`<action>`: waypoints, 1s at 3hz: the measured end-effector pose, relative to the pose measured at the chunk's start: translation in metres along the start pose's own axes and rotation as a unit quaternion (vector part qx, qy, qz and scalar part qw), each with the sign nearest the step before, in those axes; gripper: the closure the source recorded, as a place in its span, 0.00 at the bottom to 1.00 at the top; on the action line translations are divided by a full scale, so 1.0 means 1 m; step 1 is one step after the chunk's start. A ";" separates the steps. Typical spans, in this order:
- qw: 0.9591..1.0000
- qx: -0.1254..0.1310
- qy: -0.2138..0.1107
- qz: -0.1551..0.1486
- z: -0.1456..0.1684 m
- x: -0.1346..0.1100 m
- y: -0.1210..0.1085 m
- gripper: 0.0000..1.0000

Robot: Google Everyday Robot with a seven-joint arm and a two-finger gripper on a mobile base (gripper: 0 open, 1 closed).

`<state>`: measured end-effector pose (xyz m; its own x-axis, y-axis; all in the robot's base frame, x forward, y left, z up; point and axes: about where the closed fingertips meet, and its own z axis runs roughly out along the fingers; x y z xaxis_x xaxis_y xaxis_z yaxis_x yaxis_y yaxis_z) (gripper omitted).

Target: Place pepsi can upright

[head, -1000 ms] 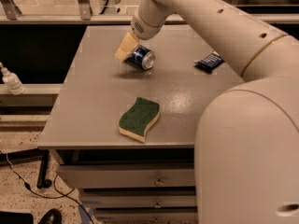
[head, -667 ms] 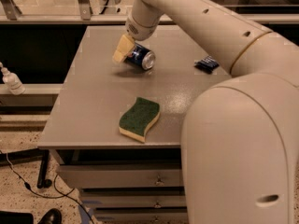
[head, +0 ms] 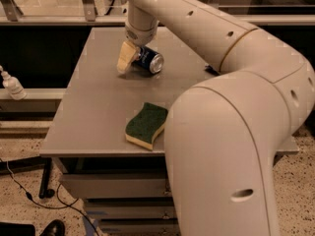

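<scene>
Gripper (head: 131,59): mine, at the far part of the worktop (head: 88,107), low over the surface, reaching down from the arm (head: 231,82) that arcs across the right of the view.
Grip state: cannot tell whether it is clenched or released; its beige tip covers the can's left end.
Can (head: 149,61): on its side, not upright, on the far part of the worktop. The dark blue body runs left to right and the silver end faces right and toward the front. Its left end is at my gripper.
Can contents: cannot tell.
Sponge (head: 146,125): green face up with a yellow layer below, lying flat near the front edge, well apart from the can.
Bottle (head: 11,85): small, pale, upright, off the worktop on a ledge at the left. Contents cannot tell.
Drawers (head: 113,186): under the worktop, fronts closed, so the inside is not visible.
Floor (head: 19,156): speckled, with a dark cable running across it at lower left.
</scene>
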<state>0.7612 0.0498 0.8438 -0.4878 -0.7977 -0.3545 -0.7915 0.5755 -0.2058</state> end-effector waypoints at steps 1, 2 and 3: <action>1.000 -0.004 0.012 0.002 0.007 0.005 0.001 0.18; 1.000 -0.007 0.009 0.005 0.006 0.009 0.000 0.41; 1.000 -0.005 -0.024 0.000 -0.013 0.002 -0.002 0.65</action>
<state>0.7569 0.0446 0.8550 -0.4702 -0.7873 -0.3989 -0.7945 0.5744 -0.1972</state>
